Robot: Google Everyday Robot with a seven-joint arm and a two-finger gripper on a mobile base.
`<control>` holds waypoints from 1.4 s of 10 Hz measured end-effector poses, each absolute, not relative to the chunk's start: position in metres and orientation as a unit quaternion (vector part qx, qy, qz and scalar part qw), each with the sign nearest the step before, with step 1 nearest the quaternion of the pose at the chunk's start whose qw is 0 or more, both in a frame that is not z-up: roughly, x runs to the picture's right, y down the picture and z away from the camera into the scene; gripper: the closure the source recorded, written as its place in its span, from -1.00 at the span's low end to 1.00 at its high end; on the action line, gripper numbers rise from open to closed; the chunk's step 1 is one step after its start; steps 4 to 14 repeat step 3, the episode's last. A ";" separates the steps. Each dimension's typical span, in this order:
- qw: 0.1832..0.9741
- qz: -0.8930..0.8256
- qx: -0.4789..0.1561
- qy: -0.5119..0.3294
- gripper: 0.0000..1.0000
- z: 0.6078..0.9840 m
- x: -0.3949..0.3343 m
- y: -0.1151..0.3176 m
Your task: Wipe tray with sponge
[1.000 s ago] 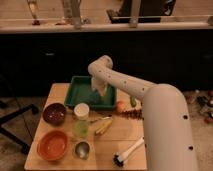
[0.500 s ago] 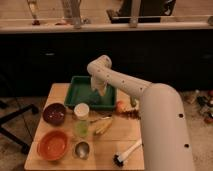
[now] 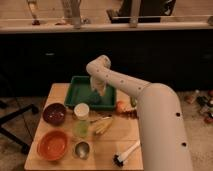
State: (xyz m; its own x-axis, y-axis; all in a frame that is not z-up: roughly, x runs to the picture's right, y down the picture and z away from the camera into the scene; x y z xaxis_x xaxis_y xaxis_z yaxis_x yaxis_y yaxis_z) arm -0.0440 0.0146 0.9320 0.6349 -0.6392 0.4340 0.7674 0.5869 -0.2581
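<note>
The green tray (image 3: 71, 95) sits at the back of the wooden table. My arm comes in from the right, bends at an elbow above the tray and points down into it. My gripper (image 3: 98, 92) is low inside the tray, right of its middle. A darker teal patch (image 3: 94, 99) lies on the tray floor just under the gripper. It may be the sponge, but I cannot tell for sure. The gripper hides part of the tray floor.
In front of the tray stand a dark brown bowl (image 3: 54, 113), an orange bowl (image 3: 51, 145), a pale-topped green cup (image 3: 81, 118) and a small metal cup (image 3: 82, 149). An orange fruit (image 3: 120, 106) lies right of the tray. A white-handled brush (image 3: 126, 153) lies front right.
The gripper has shifted slightly inside the tray, a little to the left, and the elbow has moved slightly. Nothing else on the table has moved.
</note>
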 end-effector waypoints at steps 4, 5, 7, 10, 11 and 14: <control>0.891 -0.375 -0.208 -0.149 0.99 0.940 -0.047 0.006; 0.891 -0.375 -0.208 -0.149 0.99 0.940 -0.047 0.006; 0.891 -0.375 -0.208 -0.149 0.99 0.940 -0.047 0.006; 0.891 -0.375 -0.208 -0.149 0.99 0.940 -0.047 0.006; 0.891 -0.375 -0.208 -0.149 0.99 0.940 -0.047 0.006; 0.891 -0.375 -0.208 -0.149 0.99 0.940 -0.047 0.006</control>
